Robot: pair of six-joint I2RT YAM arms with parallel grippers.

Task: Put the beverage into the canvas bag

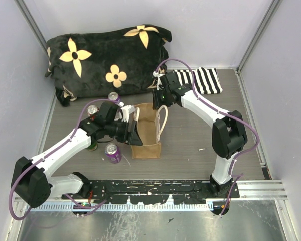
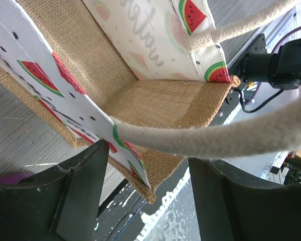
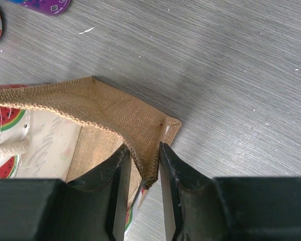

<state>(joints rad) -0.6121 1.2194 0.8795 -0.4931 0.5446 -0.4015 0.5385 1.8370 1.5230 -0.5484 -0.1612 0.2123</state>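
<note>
The tan canvas bag (image 1: 146, 136) lies on the table with cream loop handles (image 1: 163, 123) and a watermelon-print lining (image 2: 140, 40). My left gripper (image 1: 134, 131) is at its left side, open; in the left wrist view (image 2: 148, 163) the bag's rim corner and a rope handle (image 2: 215, 138) sit between the wide jaws. My right gripper (image 1: 159, 102) is at the bag's far end, partly open around the burlap rim (image 3: 144, 150). A purple can (image 1: 113, 153) stands near the bag's near left corner, and two more cans (image 1: 93, 110) (image 1: 113, 97) stand behind the left arm.
A black flowered blanket (image 1: 108, 57) fills the back left. A black-and-white striped cloth (image 1: 203, 80) lies at the back right. A green can (image 1: 93, 146) stands under the left arm. White walls enclose the table on three sides.
</note>
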